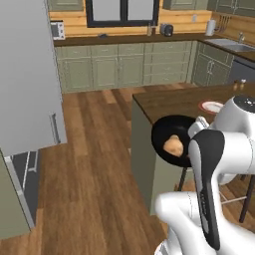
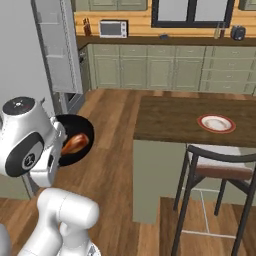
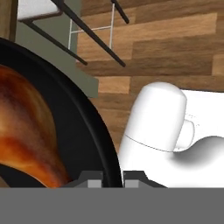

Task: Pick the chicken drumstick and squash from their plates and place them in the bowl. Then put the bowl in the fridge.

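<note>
The glossy black bowl (image 1: 167, 133) hangs tilted in the air, off the left end of the island counter. My gripper (image 3: 113, 179) is shut on the bowl's rim (image 3: 94, 127), one fingertip on each side of the wall. Inside the bowl lie the golden-brown chicken drumstick (image 2: 75, 143) and the tan squash (image 1: 173, 145). In the hand view the drumstick (image 3: 26, 131) is large at the left. The red-rimmed white plate (image 2: 216, 123) sits bare on the counter. The grey fridge (image 1: 27, 74) stands to the left, its door (image 2: 57, 50) swung open and showing white shelves.
The dark wooden island counter (image 2: 170, 120) is to the right of the bowl. A dark-framed stool (image 2: 220, 167) stands at its near side. Wooden floor (image 1: 94, 164) lies between the counter and the fridge. Green-grey cabinets (image 1: 119, 67) line the back wall.
</note>
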Tool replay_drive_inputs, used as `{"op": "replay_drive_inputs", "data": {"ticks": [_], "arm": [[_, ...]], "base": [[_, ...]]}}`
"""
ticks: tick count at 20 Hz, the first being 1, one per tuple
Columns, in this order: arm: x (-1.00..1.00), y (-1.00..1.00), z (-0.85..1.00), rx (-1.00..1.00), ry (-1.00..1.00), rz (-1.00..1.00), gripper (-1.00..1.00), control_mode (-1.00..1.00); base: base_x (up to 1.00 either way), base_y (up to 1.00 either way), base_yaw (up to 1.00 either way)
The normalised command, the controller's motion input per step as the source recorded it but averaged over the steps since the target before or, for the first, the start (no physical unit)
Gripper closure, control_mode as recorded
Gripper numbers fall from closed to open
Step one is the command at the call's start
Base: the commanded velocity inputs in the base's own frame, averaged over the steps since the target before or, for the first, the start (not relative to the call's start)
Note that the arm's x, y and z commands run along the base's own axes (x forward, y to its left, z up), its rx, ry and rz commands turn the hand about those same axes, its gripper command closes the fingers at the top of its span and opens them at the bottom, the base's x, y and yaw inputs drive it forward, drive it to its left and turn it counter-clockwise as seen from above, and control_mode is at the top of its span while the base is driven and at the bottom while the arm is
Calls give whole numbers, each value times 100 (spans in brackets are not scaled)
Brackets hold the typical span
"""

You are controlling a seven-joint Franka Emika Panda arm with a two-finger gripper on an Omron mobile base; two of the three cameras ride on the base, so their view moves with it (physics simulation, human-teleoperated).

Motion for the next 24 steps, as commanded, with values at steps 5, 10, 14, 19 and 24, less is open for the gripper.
{"op": "replay_drive_inputs", "data": {"ticks": [5, 10, 14, 19, 24], "arm": [[0, 0, 0, 0, 0, 0, 100, 100], [0, 0, 0, 0, 0, 0, 100, 100], [0, 0, 0, 0, 0, 0, 100, 100], [0, 0, 0, 0, 0, 0, 100, 100], [0, 0, 0, 0, 0, 0, 100, 100]], "base": [[22, 15, -1], [65, 0, 0], [64, 21, 0], [63, 33, 4], [60, 39, 12]]}}
